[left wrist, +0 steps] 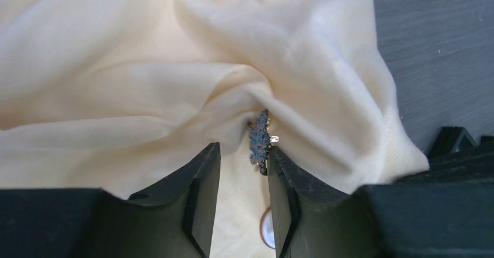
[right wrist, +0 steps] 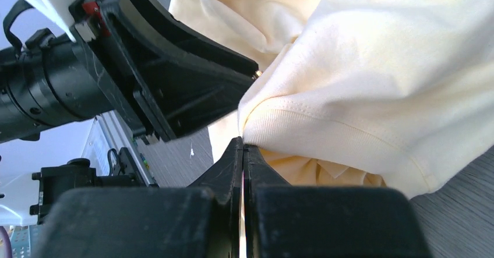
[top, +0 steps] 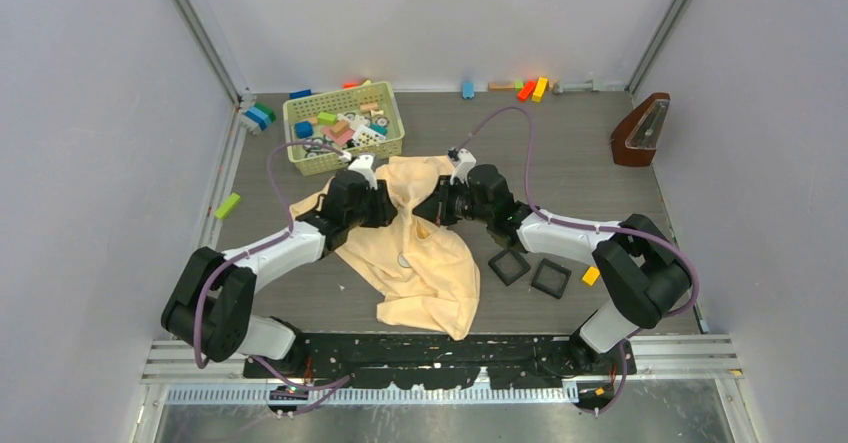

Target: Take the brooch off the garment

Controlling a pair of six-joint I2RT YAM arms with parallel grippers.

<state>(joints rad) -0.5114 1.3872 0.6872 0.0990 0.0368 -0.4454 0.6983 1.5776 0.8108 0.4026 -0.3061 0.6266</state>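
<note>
Now my left gripper (left wrist: 243, 152) is spread, with the brooch (left wrist: 260, 141) just at its tips. My right gripper (right wrist: 242, 147) pinches the garment (right wrist: 378, 66) hem.

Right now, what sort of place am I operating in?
Probably a lab test cell for robot manipulation, not a home: bare grey walls on aluminium rails, with a basket of toy blocks and a metronome as props.
</note>
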